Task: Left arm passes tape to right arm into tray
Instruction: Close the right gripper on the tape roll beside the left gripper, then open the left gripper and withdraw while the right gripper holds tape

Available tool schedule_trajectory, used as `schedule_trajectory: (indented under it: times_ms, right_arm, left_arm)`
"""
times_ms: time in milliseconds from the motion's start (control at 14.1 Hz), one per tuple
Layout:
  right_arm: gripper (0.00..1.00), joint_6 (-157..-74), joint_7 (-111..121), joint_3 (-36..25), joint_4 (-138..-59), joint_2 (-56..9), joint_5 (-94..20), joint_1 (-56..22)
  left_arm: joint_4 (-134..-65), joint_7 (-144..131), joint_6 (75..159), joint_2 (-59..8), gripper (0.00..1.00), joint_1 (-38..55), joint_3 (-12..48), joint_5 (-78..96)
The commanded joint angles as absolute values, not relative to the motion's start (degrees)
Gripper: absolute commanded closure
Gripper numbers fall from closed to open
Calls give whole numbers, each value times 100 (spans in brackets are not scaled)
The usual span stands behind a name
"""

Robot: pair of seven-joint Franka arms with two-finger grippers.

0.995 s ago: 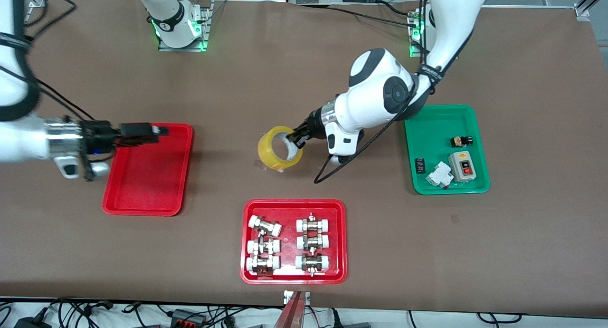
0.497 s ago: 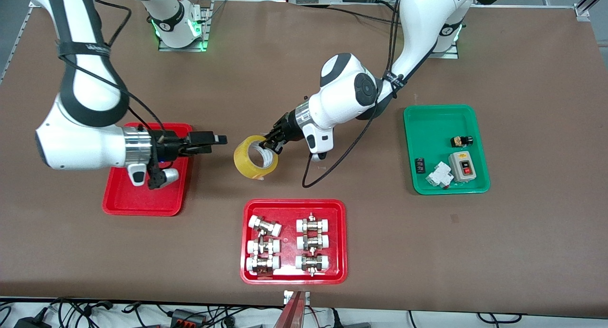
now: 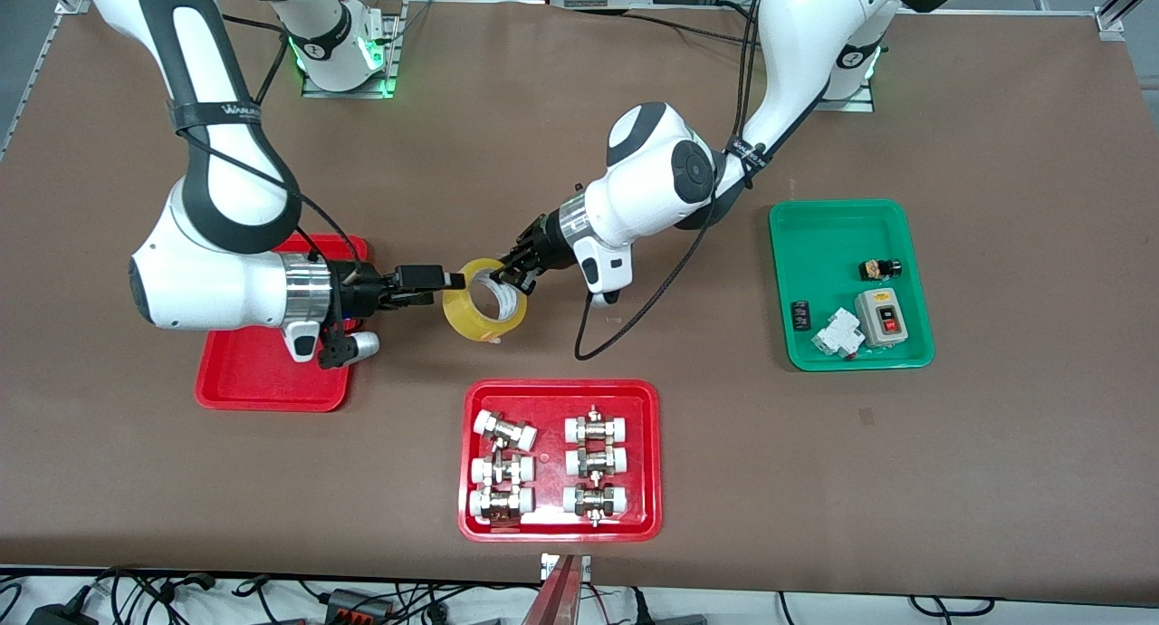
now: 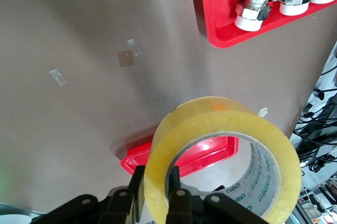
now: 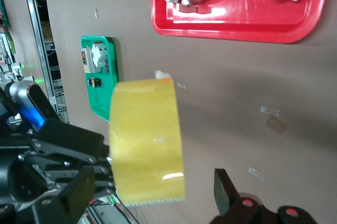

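The yellow tape (image 3: 484, 301) hangs above the table's middle, held on edge. My left gripper (image 3: 510, 274) is shut on its wall, one finger inside the core and one outside, as the left wrist view shows at the roll (image 4: 210, 129). My right gripper (image 3: 450, 281) is open and reaches the roll from the plain red tray's (image 3: 237, 376) side. In the right wrist view the tape (image 5: 146, 140) stands between its spread fingers (image 5: 224, 190), with a gap on each side.
A red tray of white-capped fittings (image 3: 561, 399) lies nearer the camera than the tape. A green tray (image 3: 828, 235) with switches sits toward the left arm's end. The left arm's black cable (image 3: 625, 322) hangs in a loop by its wrist.
My right arm swung from over the red tray across to the tape, still open. My left arm carried the tape toward the right arm's end, then slowed almost to a stop.
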State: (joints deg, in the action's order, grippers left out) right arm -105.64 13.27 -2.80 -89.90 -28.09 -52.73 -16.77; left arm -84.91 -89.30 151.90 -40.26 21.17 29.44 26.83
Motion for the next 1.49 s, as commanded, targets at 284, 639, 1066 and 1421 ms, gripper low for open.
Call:
schedule_trajectory:
  times_ms: [284,639,1066,1421]
  right_arm:
    - [70,-10758,1424,-316,-8965,-2848,-5335,-1775]
    - [100,-10749,1424,-316,-8912,-2848,-5335,-1767]
    - [100,-10749,1424,-316,-8912,-2839,-5370,-1758]
    - [100,-10661,1450,-369,-8868,-2830,-5300,-1557]
  left_arm:
    - [-8288,-8938,15179,-4096,96,2206,2900,2777]
    - [-8288,-8938,15179,-4096,93,2206,2900,2777]
    - [-8288,-8868,14601,-3657,0,1664,2742,952]
    - [-8288,-7811,13100,-3043,0,801,2751,150]
